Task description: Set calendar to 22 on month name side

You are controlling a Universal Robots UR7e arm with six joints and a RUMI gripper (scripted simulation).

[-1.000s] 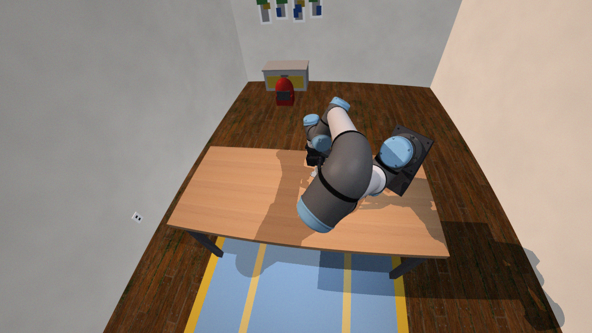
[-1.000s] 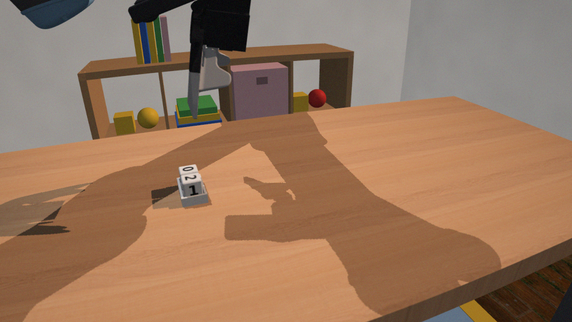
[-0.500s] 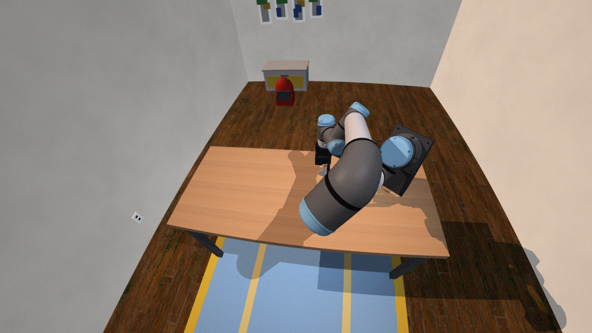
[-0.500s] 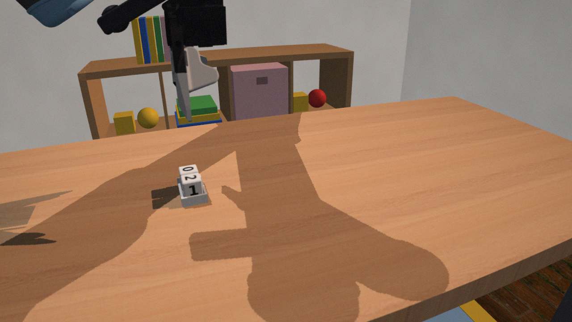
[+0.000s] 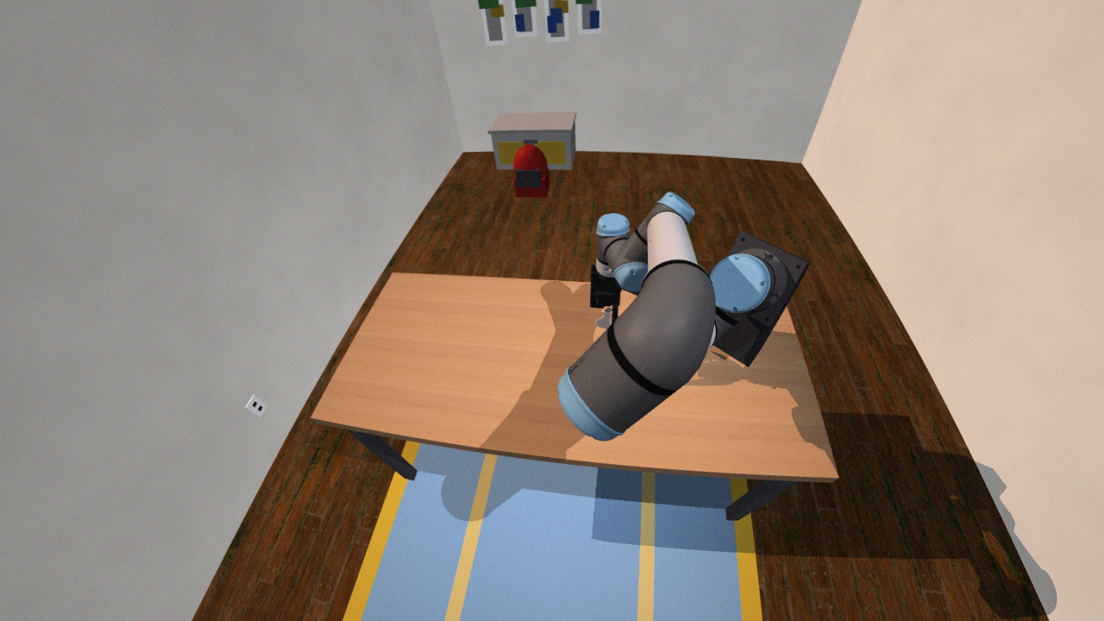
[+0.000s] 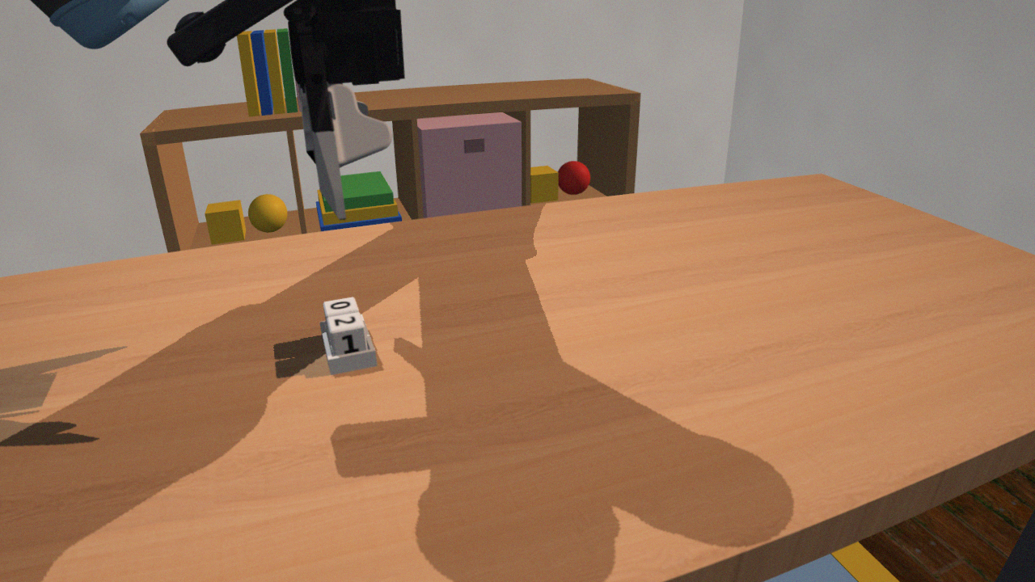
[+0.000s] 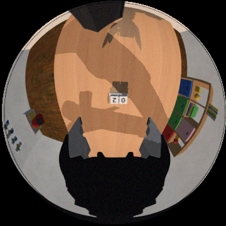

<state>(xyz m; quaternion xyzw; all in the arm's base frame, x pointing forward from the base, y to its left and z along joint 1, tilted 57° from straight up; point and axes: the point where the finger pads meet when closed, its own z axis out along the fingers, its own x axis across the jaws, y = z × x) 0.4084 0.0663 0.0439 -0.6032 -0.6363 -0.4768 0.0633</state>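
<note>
The pincer hangs above the table, its two fingers spread wide with nothing between them. Below its fingertips, and out in front of them in the wrist view, the small white tray stands on the tabletop, apart from the pincer. Two white number cubes sit in the tray side by side, making one short row. In the wrist view the long axis of that row runs crosswise, roughly parallel to the line from one fingertip to the other, and the row lies ahead of the gap between them. There the cube with 2 on top is toward the left of the frame and the cube with 0 on top toward the right, both top digits upside down. In the exterior view the row runs away from the camera, the 2 cube nearer, with a 1 upright on its end face toward the camera. The side with the month's name cannot be read. A dark shadow falls beside the tray, on its far side from the pincer in the wrist view.

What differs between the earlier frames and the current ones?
In the exterior view the tool has shifted left over the last second, fingers pointing down; the arm's shadow on the table moved too. Nothing was gripped or released: the tool is open. The two number cubes and their tray look unchanged.
</note>
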